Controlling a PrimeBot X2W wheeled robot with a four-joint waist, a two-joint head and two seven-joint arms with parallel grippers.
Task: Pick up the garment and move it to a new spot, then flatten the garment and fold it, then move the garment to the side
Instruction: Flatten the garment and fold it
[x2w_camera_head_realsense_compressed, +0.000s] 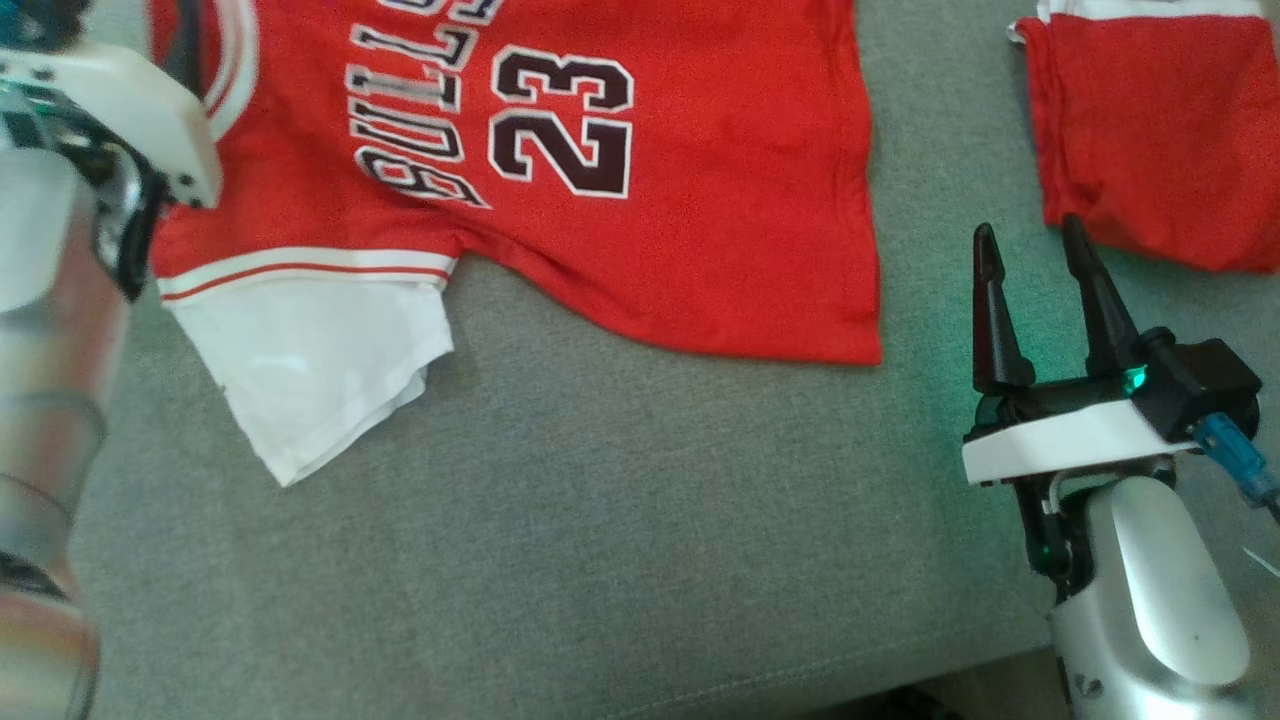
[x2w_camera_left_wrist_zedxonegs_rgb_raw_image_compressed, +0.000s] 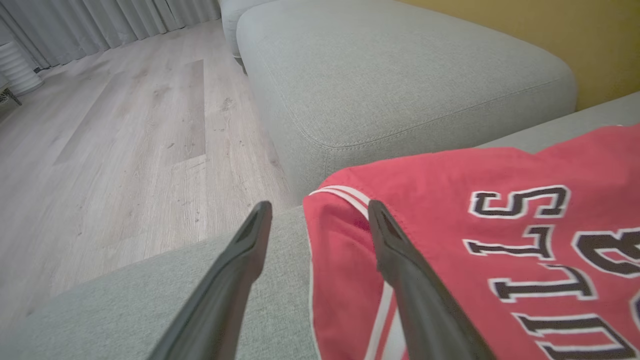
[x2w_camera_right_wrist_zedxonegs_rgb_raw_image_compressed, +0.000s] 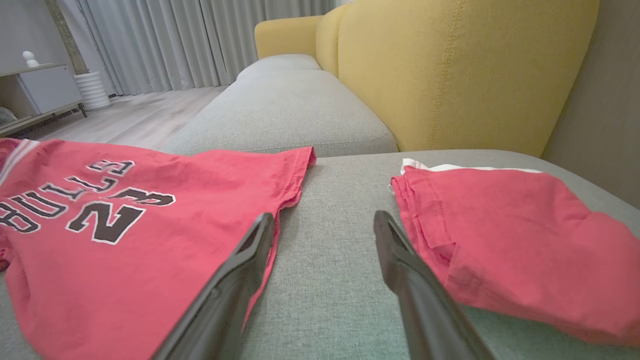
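Room: grey sofa seat (x2w_camera_head_realsense_compressed: 600, 520) under everything, yellow backrest (x2w_camera_right_wrist_zedxonegs_rgb_raw_image_compressed: 450, 75) behind it, pale wood floor (x2w_camera_left_wrist_zedxonegs_rgb_raw_image_compressed: 125, 125) off the left end.
Left gripper (x2w_camera_left_wrist_zedxonegs_rgb_raw_image_compressed: 319, 207): claw apart, straddling the striped neckline edge of the Bulls jersey (x2w_camera_left_wrist_zedxonegs_rgb_raw_image_compressed: 450, 200). One finger is over red cloth, the other over bare cushion, probably placed to pinch that edge. I cannot tell if it touches.
Jersey: spread print-up and mostly flat, white sleeve (x2w_camera_head_realsense_compressed: 320, 370) sticking out towards me. It looks ready for folding.
Right gripper (x2w_camera_head_realsense_compressed: 1028, 232): claw apart, empty, over bare cushion between the jersey's hem and the second red garment (x2w_camera_head_realsense_compressed: 1160, 140).
Views: the head view gives the sleeve, and the wrist views give the floor and backrest.
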